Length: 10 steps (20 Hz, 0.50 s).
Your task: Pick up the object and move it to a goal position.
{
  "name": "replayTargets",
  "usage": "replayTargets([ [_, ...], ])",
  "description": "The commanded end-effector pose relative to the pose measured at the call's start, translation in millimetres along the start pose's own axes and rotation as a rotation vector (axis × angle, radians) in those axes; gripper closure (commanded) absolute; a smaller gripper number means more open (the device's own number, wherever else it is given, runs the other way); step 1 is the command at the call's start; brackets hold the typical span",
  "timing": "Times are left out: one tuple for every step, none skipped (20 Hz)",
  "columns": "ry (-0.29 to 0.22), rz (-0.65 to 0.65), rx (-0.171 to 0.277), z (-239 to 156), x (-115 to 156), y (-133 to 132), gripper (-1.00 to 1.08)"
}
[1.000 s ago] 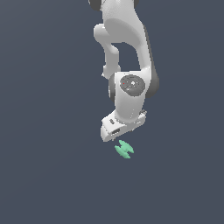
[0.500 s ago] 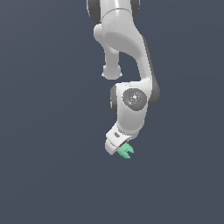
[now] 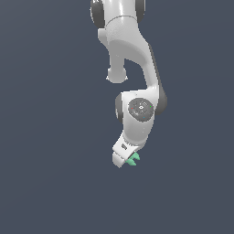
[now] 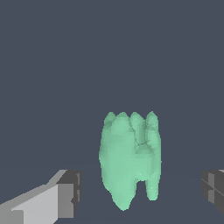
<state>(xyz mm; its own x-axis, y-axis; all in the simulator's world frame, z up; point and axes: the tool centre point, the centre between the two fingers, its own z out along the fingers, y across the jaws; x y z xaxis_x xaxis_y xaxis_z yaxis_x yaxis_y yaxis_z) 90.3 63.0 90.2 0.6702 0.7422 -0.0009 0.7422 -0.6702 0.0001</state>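
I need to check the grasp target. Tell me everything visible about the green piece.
The green piece is small, mint-green and matte, like plastic, with lumpy faceted sides. In the wrist view it shows a row of short rounded prongs at one end and two uneven prongs at the other. It lies between the open jaws of the gripper, with a clear gap on each side, so neither touches it. In the exterior view only a bit of it peeks out beside the gripper's tip, on that view's right.
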Motion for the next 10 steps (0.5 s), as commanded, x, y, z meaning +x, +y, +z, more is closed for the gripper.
replayTargets([
  [0.001,-0.008,0.000,0.6,0.8,0.4,-0.92],
  [0.000,-0.003,0.000,0.3,0.3,0.1,-0.92],
  [0.000,-0.003,0.000,0.8,0.3,0.2,-0.92],
  [0.000,-0.003,0.000,2.1,0.2,0.2,-0.92],
  [0.000,-0.004,0.000,4.2,0.3,0.0,-0.92],
  [0.000,-0.004,0.000,7.2,0.2,0.2,-0.92],
  [0.000,-0.004,0.000,11.0,0.2,0.0,-0.92],
  [0.000,-0.005,0.000,15.6,0.2,-0.2,-0.92],
  [0.000,-0.005,0.000,21.0,-0.1,0.0,-0.92],
  [0.001,-0.006,0.000,27.2,0.1,-0.4,-0.92],
])
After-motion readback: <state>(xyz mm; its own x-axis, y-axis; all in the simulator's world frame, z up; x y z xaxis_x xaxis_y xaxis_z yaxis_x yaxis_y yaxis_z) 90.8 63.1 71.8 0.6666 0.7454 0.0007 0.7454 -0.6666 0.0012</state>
